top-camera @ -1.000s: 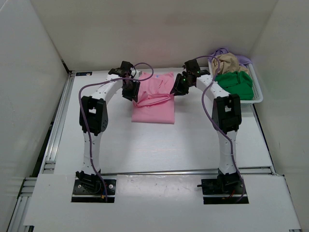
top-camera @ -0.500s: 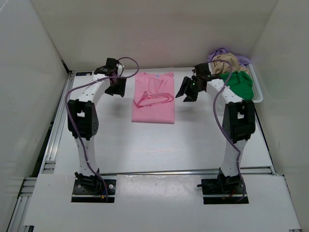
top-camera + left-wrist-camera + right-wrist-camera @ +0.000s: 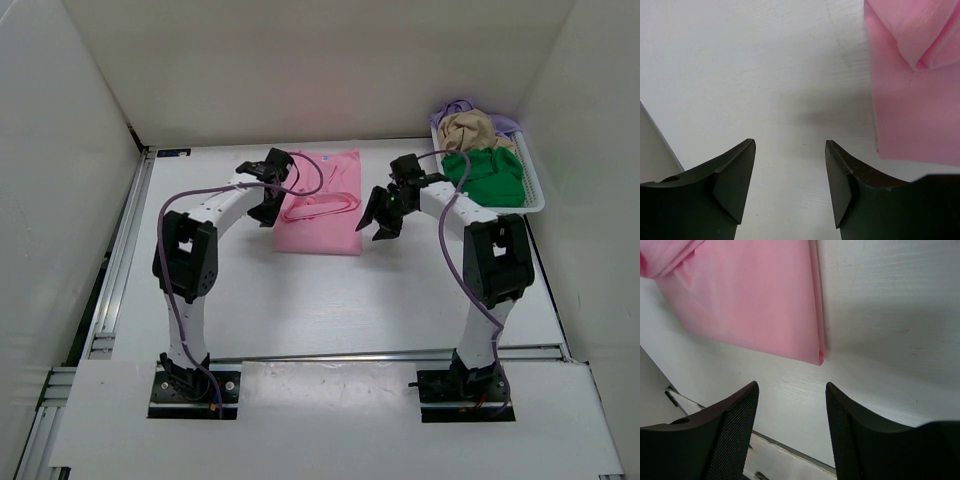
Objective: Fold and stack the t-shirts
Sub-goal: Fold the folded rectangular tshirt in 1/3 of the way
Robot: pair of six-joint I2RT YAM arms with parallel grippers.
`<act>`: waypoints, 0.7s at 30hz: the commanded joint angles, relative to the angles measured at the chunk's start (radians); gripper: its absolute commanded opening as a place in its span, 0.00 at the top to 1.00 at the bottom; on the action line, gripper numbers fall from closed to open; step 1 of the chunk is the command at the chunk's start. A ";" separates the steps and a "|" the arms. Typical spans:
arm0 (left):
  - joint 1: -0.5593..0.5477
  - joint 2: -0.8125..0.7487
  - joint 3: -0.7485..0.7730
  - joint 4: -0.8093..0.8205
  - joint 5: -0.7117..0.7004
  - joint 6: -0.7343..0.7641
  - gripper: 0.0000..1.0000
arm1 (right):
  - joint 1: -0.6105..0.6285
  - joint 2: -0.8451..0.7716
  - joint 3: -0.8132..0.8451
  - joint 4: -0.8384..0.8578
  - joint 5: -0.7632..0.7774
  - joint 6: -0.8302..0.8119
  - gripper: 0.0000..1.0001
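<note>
The table (image 3: pixel 300 300) lies bare under both sets of jaws. The folded pink shirt (image 3: pixel 322 225) lies flat between them: its near corner sits just ahead and to the right of the left gripper (image 3: pixel 790 141), and just ahead of the right gripper (image 3: pixel 792 383). The basket (image 3: pixel 533 190) stands beyond the right jaws, off to their outer side, holding the green shirt (image 3: pixel 487 175), the tan shirt (image 3: pixel 475 130) and the purple shirt (image 3: pixel 452 106). Both pairs of jaws are released and grasp nothing.
</note>
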 commanded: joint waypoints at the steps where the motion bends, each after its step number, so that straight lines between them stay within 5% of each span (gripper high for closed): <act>1: 0.021 -0.092 0.068 -0.006 0.042 -0.001 0.31 | -0.002 0.031 0.095 -0.005 0.025 0.041 0.39; 9: 0.021 -0.092 0.005 0.000 0.123 -0.001 0.31 | 0.027 0.077 0.099 -0.039 0.002 -0.015 0.37; 21: 0.048 0.002 -0.070 0.065 0.550 -0.001 0.31 | 0.007 0.167 0.028 -0.002 -0.059 -0.079 0.31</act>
